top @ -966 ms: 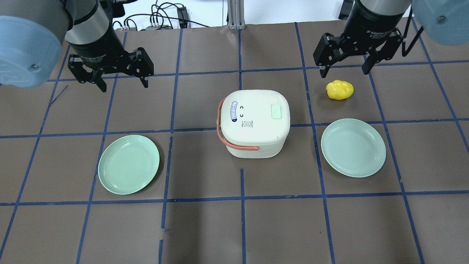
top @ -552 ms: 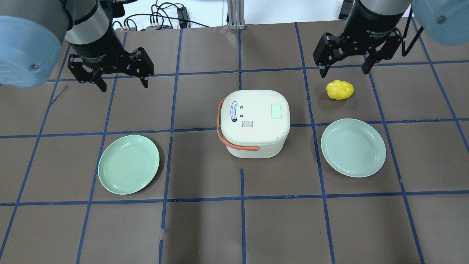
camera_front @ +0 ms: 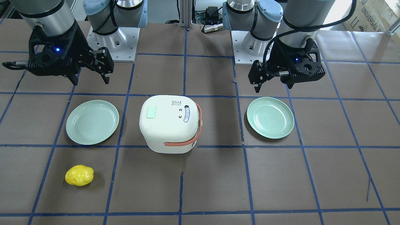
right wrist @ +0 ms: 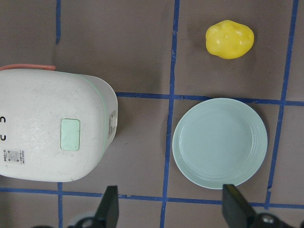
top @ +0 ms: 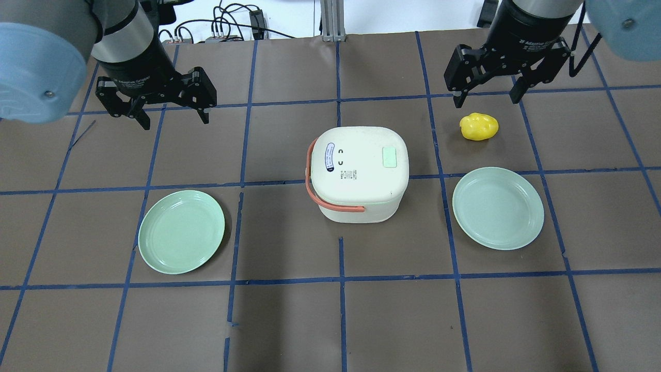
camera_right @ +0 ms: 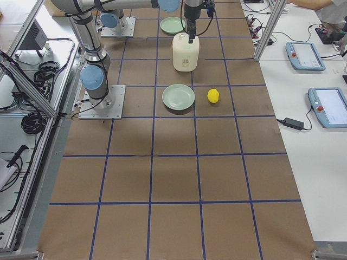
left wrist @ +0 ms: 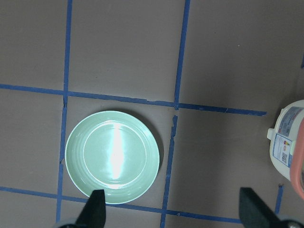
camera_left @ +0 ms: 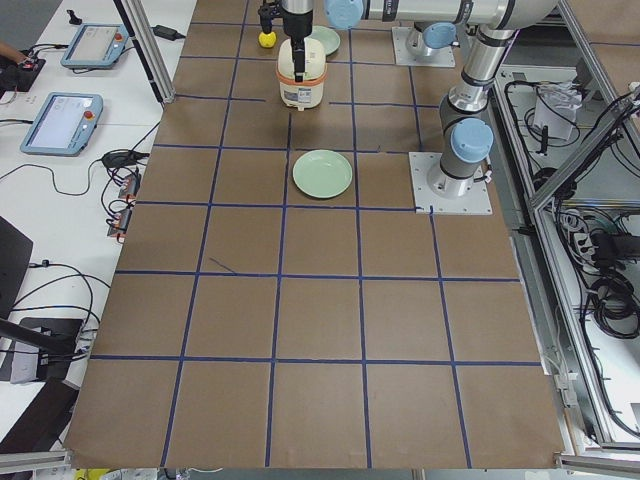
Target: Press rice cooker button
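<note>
I read the cooker as matt white plastic, faintly speckled, its handle smooth. The plate is glossy and throws glare. The lump looks smooth, slightly shiny. The table cover is matt, paper-like.

Brown table: rice cooker, two plates, yellow lump.

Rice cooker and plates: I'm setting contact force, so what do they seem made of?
Rice cooker: matte cream plastic by the look, lid faintly scuffed; button pale green, handle salmon, perhaps rubbery plastic. Left plate and right plate: pale green, glossy, a glare streak on the left one; likely melamine or plastic, though glazed ceramic is possible.
</note>
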Tool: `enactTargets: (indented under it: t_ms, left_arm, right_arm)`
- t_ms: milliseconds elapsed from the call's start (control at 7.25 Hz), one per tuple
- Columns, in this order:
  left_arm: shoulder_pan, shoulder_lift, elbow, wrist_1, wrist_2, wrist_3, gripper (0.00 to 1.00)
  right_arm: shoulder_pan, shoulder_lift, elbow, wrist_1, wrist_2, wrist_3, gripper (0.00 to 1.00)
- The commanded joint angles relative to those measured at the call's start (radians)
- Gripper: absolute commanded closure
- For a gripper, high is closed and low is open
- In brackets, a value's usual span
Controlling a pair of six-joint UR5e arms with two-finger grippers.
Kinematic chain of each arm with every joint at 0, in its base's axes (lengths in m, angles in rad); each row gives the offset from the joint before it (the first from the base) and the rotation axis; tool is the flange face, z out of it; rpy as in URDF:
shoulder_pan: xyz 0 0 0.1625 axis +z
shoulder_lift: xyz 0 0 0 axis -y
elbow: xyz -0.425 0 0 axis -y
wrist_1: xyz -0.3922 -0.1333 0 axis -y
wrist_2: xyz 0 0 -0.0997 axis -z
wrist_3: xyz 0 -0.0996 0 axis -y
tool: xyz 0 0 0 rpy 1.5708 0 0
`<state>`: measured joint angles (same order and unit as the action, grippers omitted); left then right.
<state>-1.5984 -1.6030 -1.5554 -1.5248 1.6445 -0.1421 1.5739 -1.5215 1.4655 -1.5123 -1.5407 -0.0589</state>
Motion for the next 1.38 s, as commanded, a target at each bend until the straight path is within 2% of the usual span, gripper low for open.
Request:
enactTargets:
  t_ms: [0, 138, 414, 828, 966, 1241]
  left_arm:
    - [0.0, 0.0, 0.0, -0.002, 0.0, 0.0, 0.0]
    - [0.0, 0.0, 0.0, 0.0, 0.0, 0.001, 0.0]
    - [0.0, 0.0, 0.0, 0.0, 0.0, -0.001, 0.0]
    - [0.0, 0.0, 0.0, 0.0, 0.0, -0.001, 0.0]
    - [0.0, 0.0, 0.0, 0.0, 0.0, 0.001, 0.0]
    - [0.0, 0.0, 0.0, 0.0, 0.0, -0.001, 0.0]
  right_arm:
    - [0.0, 0.003, -0.004, 0.001, 0.002, -0.001, 0.8]
    - [-0.002, 0.004, -0.005, 0.001, 0.004, -0.001, 0.84]
    - [0.0, -0.005, -0.007, 0.047, 0.095, 0.065, 0.92]
    - [0.041, -0.012, -0.013, 0.05, 0.14, 0.082, 0.93]
    - [0.096, -0.011, 0.001, 0.046, 0.154, 0.178, 0.93]
    - [0.136, 0.052, 0.007, -0.003, 0.137, 0.217, 0.93]
